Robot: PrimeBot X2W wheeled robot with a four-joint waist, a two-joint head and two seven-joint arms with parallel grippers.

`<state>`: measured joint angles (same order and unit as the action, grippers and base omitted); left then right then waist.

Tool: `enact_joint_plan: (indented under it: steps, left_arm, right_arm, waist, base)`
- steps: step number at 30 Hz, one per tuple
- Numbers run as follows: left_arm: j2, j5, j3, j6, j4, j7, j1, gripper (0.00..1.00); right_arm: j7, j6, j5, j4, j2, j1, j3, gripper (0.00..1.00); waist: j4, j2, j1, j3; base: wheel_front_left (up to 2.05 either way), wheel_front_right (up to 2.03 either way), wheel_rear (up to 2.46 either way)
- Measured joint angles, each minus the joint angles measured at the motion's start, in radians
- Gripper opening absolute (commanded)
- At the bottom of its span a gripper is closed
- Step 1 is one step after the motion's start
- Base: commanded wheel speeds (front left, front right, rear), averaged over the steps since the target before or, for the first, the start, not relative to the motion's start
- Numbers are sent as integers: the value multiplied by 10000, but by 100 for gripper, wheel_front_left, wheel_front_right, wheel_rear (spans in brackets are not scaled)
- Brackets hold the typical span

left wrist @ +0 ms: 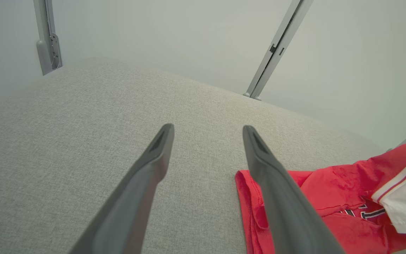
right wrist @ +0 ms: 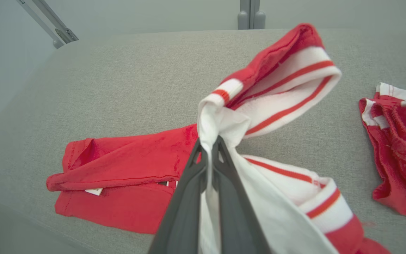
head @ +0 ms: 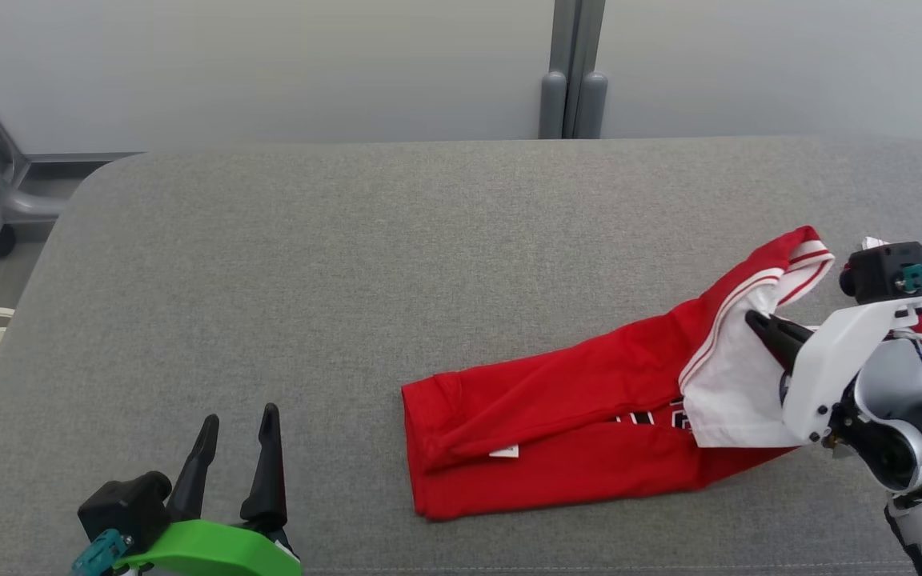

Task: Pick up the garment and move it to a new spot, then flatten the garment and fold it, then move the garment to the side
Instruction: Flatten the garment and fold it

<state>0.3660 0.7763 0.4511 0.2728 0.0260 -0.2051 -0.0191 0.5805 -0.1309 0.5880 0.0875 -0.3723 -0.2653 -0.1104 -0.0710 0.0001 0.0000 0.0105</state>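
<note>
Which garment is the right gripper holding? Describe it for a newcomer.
On the grey table, look right of centre. The long red jersey lies stretched out, white fabric pinched in the right gripper. Unlike the crumpled red garment farther right, it shows dark lettering.

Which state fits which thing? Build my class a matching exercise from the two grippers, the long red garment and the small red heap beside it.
Things:
1 left gripper
2 right gripper
3 long red garment
4 small red heap

States:
A lifted at one end
B open, empty
C lying untouched on the grey surface
D shut on white fabric

Pairs: 1-B, 2-D, 3-A, 4-C
</note>
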Motion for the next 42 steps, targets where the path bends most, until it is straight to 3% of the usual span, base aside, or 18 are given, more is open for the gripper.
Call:
enact_joint_plan:
  steps: [5, 10, 21, 28, 37, 38, 40, 41, 42]
  left_arm:
    - [-29, 56, 36, -94, -65, -31, -4, 100]
    - [-63, 61, 142, -186, -98, -46, -4, 100]
    - [-240, 6, 525, -362, -192, 31, 241, 100]
    - [-393, -42, 729, -453, -345, 98, 430, 100]
    - [-558, -54, 880, -541, -594, 86, 556, 100]
    - [-568, -54, 890, -545, -606, 86, 563, 100]
    - [-577, -54, 888, -568, -640, 84, 575, 100]
    - [-575, -54, 872, -568, -652, 59, 577, 100]
    - [-571, -52, 849, -564, -654, 21, 576, 100]
  right_arm:
    - [364, 0, -136, -878, 462, 148, -610, 0]
    - [393, 0, -424, -662, 1216, 115, -1162, 0]
    - [-871, 2, -1202, 2778, 2936, -815, -1864, 0]
    - [-1680, 2, -1179, 4759, 3212, -1559, -2063, 0]
    - [-2334, 2, -196, 6330, 3233, -2373, -3216, 0]
    - [-2449, 2, -174, 6506, 3233, -2457, -3279, 5]
    - [-2585, 2, -40, 6763, 3229, -2631, -3452, 52]
    - [-2677, 2, 86, 6819, 3229, -2710, -3528, 100]
    - [-2750, 2, 123, 6828, 3225, -2809, -3657, 100]
  waist:
    - [-232, 0, 0, 98]
    - [-559, 0, 0, 165]
    - [-1438, 0, 0, 158]
    - [-2044, 0, 0, 89]
    - [-2571, 0, 0, -6]
    - [-2594, 0, 0, -11]
    - [-2608, 0, 0, -6]
    - [-2595, 0, 0, 4]
    - [-2569, 0, 0, 15]
  base:
    - [0, 0, 0]
    - [0, 0, 0]
    - [0, 0, 0]
    - [0, 0, 0]
    - [0, 0, 0]
    - [0, 0, 0]
    - [0, 0, 0]
    - [0, 0, 0]
    - [0, 0, 0]
